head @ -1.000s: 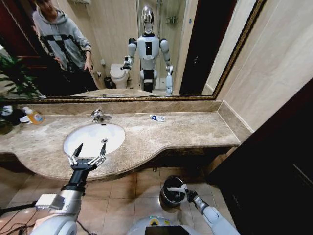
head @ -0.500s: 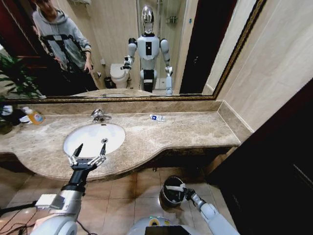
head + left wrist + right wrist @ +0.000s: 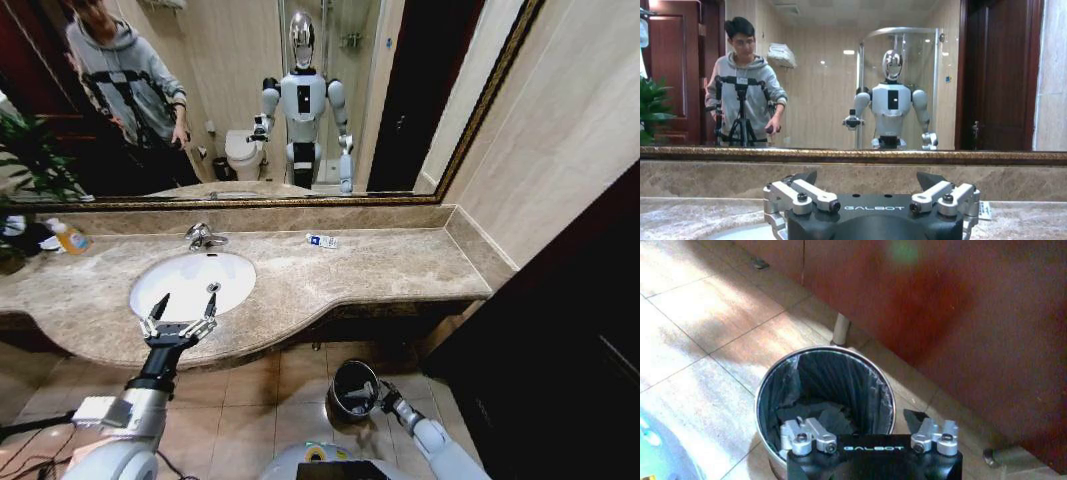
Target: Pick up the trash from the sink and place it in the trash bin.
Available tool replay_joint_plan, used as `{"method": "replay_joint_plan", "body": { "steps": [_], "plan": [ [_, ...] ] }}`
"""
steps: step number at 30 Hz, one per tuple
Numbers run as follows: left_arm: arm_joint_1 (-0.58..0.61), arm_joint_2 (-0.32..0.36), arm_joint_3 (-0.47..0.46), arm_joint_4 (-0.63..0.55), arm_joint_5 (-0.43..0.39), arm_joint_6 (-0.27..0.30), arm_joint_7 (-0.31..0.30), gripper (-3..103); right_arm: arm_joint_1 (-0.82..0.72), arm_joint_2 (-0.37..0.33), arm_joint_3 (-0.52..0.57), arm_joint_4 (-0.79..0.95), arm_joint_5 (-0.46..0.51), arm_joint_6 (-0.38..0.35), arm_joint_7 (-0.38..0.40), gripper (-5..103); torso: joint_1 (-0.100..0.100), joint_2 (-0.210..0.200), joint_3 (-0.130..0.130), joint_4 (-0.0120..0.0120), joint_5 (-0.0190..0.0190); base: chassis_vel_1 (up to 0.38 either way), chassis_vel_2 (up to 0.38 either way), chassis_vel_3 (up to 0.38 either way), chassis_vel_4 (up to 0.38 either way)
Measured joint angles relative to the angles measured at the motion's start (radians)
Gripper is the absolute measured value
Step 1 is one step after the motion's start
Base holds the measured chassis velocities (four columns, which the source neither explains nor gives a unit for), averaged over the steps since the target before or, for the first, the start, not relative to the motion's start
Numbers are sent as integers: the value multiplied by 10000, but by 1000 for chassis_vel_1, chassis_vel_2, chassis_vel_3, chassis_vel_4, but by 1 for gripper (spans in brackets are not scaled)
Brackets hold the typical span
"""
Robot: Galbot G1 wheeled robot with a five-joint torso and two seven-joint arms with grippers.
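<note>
The white-and-blue tube (image 3: 321, 241) lies on the marble countertop (image 3: 380, 265), long axis 3-to-9, at 2 o'clock from the sink (image 3: 192, 284). The left gripper (image 3: 178, 322), fingers spread empty, hovers at the basin's 6 o'clock rim and is nearer the tube. The right gripper (image 3: 869, 436) hangs splayed and empty over the trash bin (image 3: 824, 396).

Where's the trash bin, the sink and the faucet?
trash bin (image 3: 767, 385): right wrist view, on its shiny rim.
sink (image 3: 175, 280): head view, on the white basin's wall.
faucet (image 3: 200, 237): head view, on its chrome body.

Upper left of my head view, an orange soap bottle (image 3: 70, 238) stood by a leafy plant (image 3: 30, 160); a wide mirror (image 3: 250, 100) filled the top, tiled floor (image 3: 260, 395) below.
</note>
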Motion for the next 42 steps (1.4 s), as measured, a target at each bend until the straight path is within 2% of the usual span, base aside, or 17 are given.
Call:
{"method": "replay_joint_plan", "body": {
  "steps": [1,2,4,6,7,18,24,27,31,32,35,40,42],
  "plan": [
    [0,0,0,0,0,0,0,100,-46,-18,-1,50,21,-2,0,80,0,0,0,0,-2,0,0,0,0],
    [0,0,0,0,0,0,0,100,-46,-18,-1,50,21,-2,0,80,0,0,0,0,-2,0,0,0,0],
    [0,0,0,0,0,0,0,100,-138,-43,-2,158,45,-3,-2,90,0,0,0,0,-1,0,0,0,0],
    [0,0,0,0,0,0,0,100,-166,-47,0,194,56,-3,-2,90,0,0,0,0,-1,0,0,0,0],
    [0,0,0,0,0,0,0,100,-224,-67,8,278,89,-19,-8,99,0,0,0,0,0,0,0,0,0],
    [0,0,0,0,0,0,0,100,-1077,-407,89,1718,690,-279,52,100,0,0,0,-1,-1,0,0,0,0],
    [0,0,0,0,0,0,0,100,-2089,-878,215,3630,2059,-44,791,100,0,0,0,0,0,0,0,0,0],
    [0,0,1,0,0,0,1,100,-3084,-1263,607,5391,2884,279,1362,100,0,0,0,-2,-3,0,0,0,0],
    [0,0,0,0,0,0,-1,100,-4224,-1607,1168,7298,3696,241,1725,100,-1,0,0,0,-2,0,0,0,0],
    [0,0,0,0,0,0,-1,100,-4224,-1607,1168,7298,3696,241,1725,100,-1,0,0,0,-2,0,0,0,0],
    [0,0,0,0,0,0,0,100,-5385,-1696,1799,9283,3955,113,1859,100,-2,0,0,-1,0,0,0,0,0],
    [0,0,0,0,0,0,0,100,-5913,-1628,1967,10704,3857,31,1984,100,-2,0,0,1,-1,0,0,0,0],
    [0,0,1,0,0,0,0,100,-6178,-1610,1937,11817,3906,-203,2046,100,-1,1,0,-4,-3,0,0,0,0]
  ]
}}
